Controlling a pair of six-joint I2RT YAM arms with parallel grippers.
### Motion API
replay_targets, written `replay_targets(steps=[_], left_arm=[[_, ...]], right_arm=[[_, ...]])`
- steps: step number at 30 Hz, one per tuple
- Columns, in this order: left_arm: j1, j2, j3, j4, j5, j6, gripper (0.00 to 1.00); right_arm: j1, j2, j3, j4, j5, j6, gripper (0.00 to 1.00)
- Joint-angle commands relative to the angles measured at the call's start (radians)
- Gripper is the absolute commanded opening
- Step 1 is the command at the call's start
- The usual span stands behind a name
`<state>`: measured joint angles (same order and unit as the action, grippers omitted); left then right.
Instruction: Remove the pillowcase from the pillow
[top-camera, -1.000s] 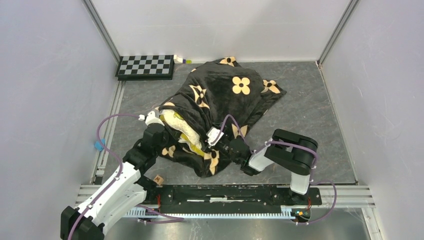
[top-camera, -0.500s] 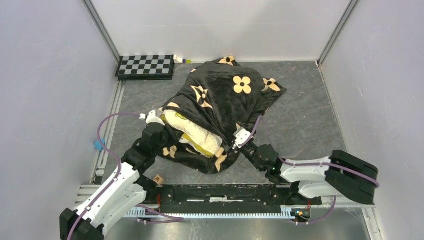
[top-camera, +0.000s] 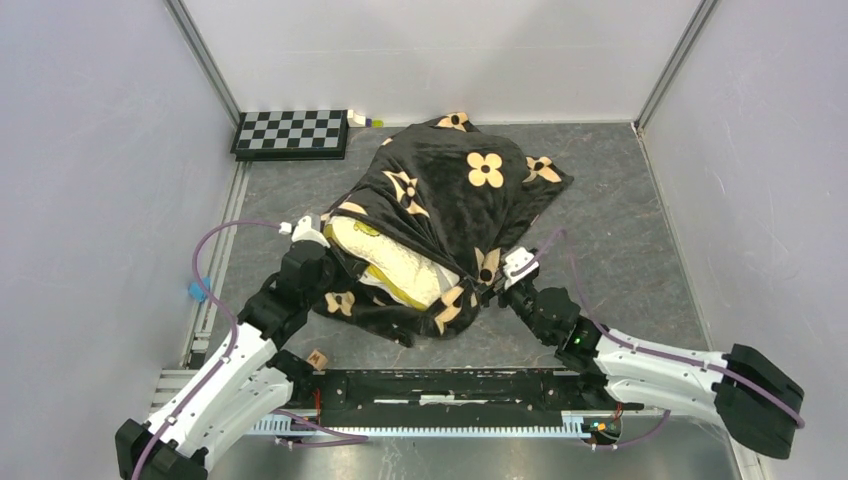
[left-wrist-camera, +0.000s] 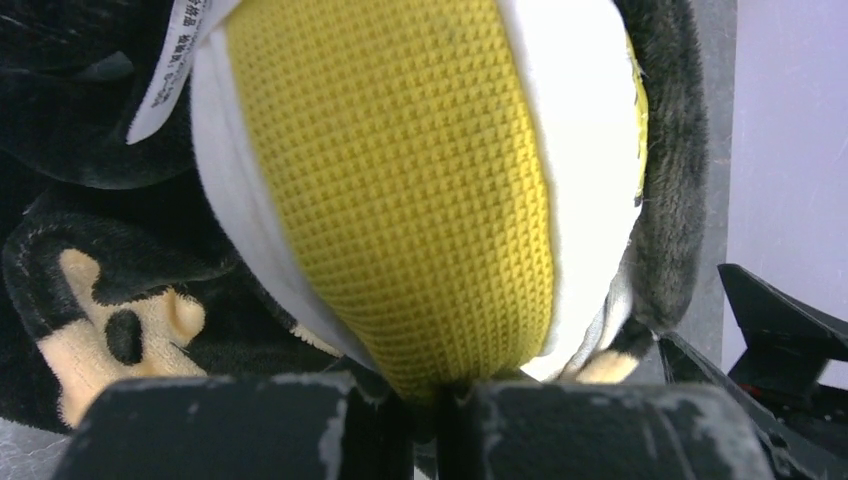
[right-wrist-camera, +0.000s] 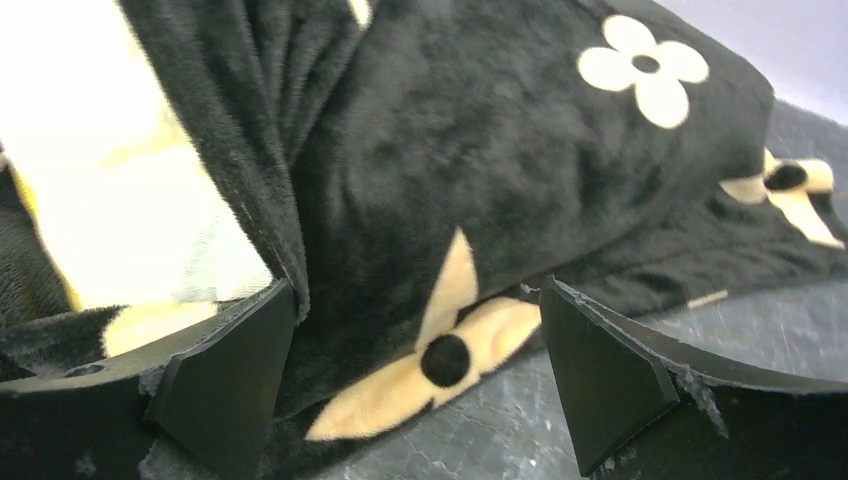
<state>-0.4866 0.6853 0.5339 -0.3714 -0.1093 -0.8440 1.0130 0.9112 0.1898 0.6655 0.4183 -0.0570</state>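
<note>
From above: a black pillowcase (top-camera: 455, 185) with tan flowers, heaped over the middle and far part of the grey table (top-camera: 630, 230), one corner close to the back wall. Open mouth of it turned to the near left, with the cream pillow (top-camera: 390, 262) sticking out there, a yellow band along its lower edge. Rest of the pillow hidden inside the cloth. At the bare left end of the pillow, the left gripper (top-camera: 328, 262), touching it. At the near right edge of the pillowcase, beside a tan flower, the right gripper (top-camera: 497, 292). In the far left corner a checkerboard (top-camera: 292, 132), well apart from the cloth. Near the left arm's base, a small wooden block (top-camera: 318, 358).

Left wrist view: yellow knitted band of the pillow (left-wrist-camera: 400, 190) filling the middle, white cloth on both sides of it, black plush around. Here the left gripper (left-wrist-camera: 440, 410) pressed together, pinching the lower end of that band between its two black fingers (left-wrist-camera: 210, 430). At the upper left a white label (left-wrist-camera: 175, 60), at the pillow's edge.

Right wrist view: the right gripper (right-wrist-camera: 415, 375) spread wide, well above the table. Between its jaws a fold of the pillowcase (right-wrist-camera: 480, 170) with a tan star, lying loose, not squeezed. Whether the left finger touches the cloth edge, cannot tell. At the left the bright pillow (right-wrist-camera: 120, 180), under the edge of the cloth.
</note>
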Motion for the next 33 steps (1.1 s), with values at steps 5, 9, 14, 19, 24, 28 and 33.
replay_targets(steps=[5, 9, 14, 19, 24, 28, 33], left_arm=[[-0.003, 0.013, 0.104, 0.022, 0.003, 0.016, 0.02], [-0.003, 0.021, 0.115, 0.026, 0.008, 0.013, 0.02], [-0.004, 0.036, 0.124, 0.04, 0.021, -0.002, 0.02], [-0.003, 0.062, 0.14, 0.046, 0.04, -0.006, 0.02], [-0.003, 0.063, 0.138, 0.046, 0.043, -0.006, 0.02], [-0.004, 0.067, 0.141, 0.052, 0.049, -0.006, 0.02], [-0.004, 0.061, 0.158, 0.025, 0.053, -0.005, 0.02]], right_arm=[[-0.185, -0.079, 0.046, -0.257, -0.091, 0.168, 0.98], [-0.186, -0.029, 0.116, -0.237, -0.311, 0.169, 0.95], [-0.1, 0.035, 0.198, -0.234, -0.539, 0.072, 0.98], [0.047, 0.033, 0.233, -0.278, -0.484, -0.018, 0.98], [0.061, 0.036, 0.24, -0.245, -0.412, 0.025, 0.98], [0.061, 0.161, 0.315, -0.263, -0.227, 0.069, 0.98], [0.057, 0.241, 0.354, -0.32, -0.005, 0.153, 0.69]])
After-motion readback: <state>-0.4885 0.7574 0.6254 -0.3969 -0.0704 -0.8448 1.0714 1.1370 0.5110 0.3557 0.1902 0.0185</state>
